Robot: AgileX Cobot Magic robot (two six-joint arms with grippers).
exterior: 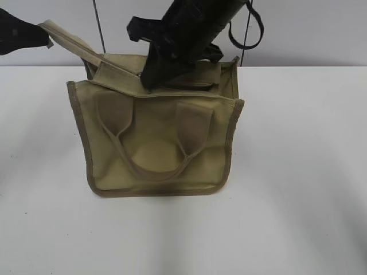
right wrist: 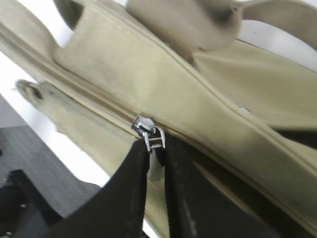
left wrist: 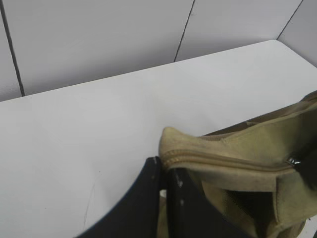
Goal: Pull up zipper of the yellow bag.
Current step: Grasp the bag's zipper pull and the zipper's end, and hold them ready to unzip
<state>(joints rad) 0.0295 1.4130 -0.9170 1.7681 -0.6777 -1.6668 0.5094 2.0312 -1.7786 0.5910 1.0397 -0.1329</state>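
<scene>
Between the right claw [right wrist: 156, 153] tips sits the silver pull of the zipper [right wrist: 148, 130], pinched tight. Beside the left claw [left wrist: 166, 191], shut on the end tab [left wrist: 173, 144], the yellow bag [exterior: 155, 143] stands on the bench [exterior: 298, 217]. Behind the slider it looks zipped; ahead it gapes, so I think more pulling is left.

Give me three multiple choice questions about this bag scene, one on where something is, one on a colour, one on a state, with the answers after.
1. Where does the left gripper hold the yellow bag?
A. the zipper's fabric end tab
B. a looped handle
C. the bottom edge

2. What colour is the zipper's slider?
A. red
B. silver
C. black

3. What is the right gripper doing?
A. hanging open above the table
B. lying on the table
C. shut on the zipper pull

Answers: 1 A, the left wrist view shows its fingers closed on the tab end. 2 B, the metal shines silver in the right wrist view. 3 C, the pull sits pinched between its fingers there.
</scene>
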